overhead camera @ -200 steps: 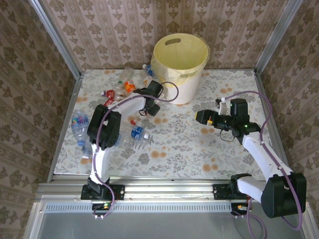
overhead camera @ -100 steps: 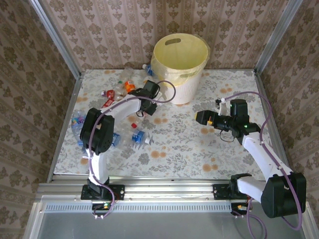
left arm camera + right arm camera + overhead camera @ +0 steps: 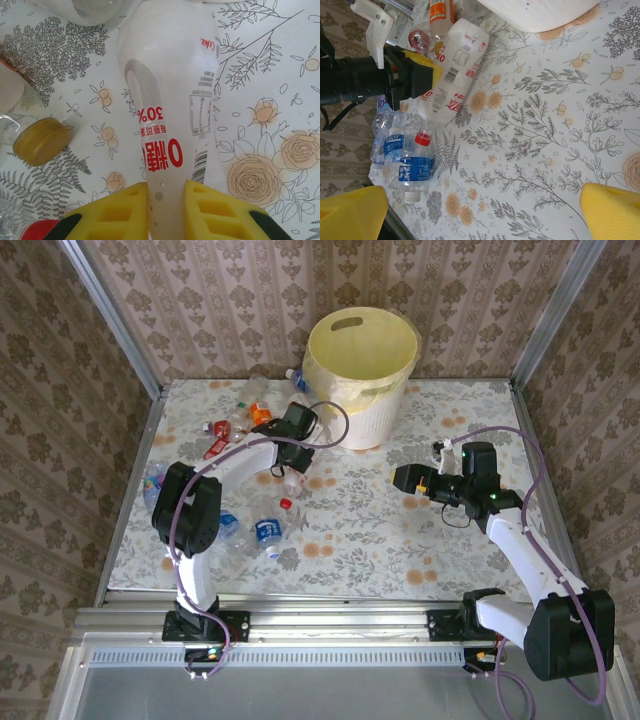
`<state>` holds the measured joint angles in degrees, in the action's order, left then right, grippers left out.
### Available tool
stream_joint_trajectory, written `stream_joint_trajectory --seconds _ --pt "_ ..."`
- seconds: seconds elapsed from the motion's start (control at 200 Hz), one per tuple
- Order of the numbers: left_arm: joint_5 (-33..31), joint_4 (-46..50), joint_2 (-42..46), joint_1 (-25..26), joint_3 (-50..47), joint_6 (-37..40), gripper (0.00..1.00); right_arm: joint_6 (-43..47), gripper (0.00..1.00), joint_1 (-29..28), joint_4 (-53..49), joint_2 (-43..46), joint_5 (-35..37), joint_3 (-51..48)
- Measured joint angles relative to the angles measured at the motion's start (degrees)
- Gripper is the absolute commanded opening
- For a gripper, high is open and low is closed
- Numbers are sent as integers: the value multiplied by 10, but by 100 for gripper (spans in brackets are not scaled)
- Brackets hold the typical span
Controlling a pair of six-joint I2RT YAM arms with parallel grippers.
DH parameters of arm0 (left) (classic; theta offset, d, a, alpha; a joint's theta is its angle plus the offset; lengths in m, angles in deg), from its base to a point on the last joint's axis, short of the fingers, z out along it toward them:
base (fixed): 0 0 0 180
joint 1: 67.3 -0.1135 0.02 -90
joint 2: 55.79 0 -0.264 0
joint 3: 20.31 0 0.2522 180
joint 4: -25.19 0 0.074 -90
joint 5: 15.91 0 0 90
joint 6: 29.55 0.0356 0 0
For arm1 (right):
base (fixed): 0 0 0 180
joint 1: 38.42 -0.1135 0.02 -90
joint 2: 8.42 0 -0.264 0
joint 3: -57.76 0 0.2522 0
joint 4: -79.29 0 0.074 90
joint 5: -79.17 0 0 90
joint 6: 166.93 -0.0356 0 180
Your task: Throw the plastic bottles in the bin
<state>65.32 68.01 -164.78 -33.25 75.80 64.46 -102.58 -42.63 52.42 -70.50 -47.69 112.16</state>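
Observation:
My left gripper (image 3: 166,212) is shut on a flattened clear bottle with a white label and red print (image 3: 167,100), which lies low over the flowered tabletop. From above, this gripper (image 3: 288,462) and its bottle (image 3: 291,479) are just left of the pale yellow bin (image 3: 361,350). The right wrist view shows the same bottle (image 3: 454,65) in the yellow pads. My right gripper (image 3: 403,477) hovers open over bare table right of centre, its fingers (image 3: 350,212) far apart. Blue-labelled bottles (image 3: 264,532) lie near the front left.
More bottles lie scattered at the back left (image 3: 250,412) and along the left edge (image 3: 155,483). A yellow-capped bottle (image 3: 41,141) sits just left of the held one. The bin's whitish base (image 3: 535,10) stands close by. Patterned walls enclose the table.
The left arm's elbow swung left and its gripper closed on the bottle and rose slightly. A blue-labelled bottle rolled toward the front. The right arm stayed put.

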Motion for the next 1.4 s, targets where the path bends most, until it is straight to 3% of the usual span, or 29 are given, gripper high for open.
stream_joint_trajectory --seconds 0.34,1.17,1.29,1.4 --pt "2 -10 42 1 -25 -22 15 1 100 0 0 8 0 0" --pt "117 -46 482 -16 -244 -188 12 4 100 1 -9 9 0 0" --pt "128 -56 497 -20 -238 -207 13 4 100 1 -9 9 0 0" --pt "146 -54 458 -28 -179 -214 15 6 100 1 -11 9 0 0"
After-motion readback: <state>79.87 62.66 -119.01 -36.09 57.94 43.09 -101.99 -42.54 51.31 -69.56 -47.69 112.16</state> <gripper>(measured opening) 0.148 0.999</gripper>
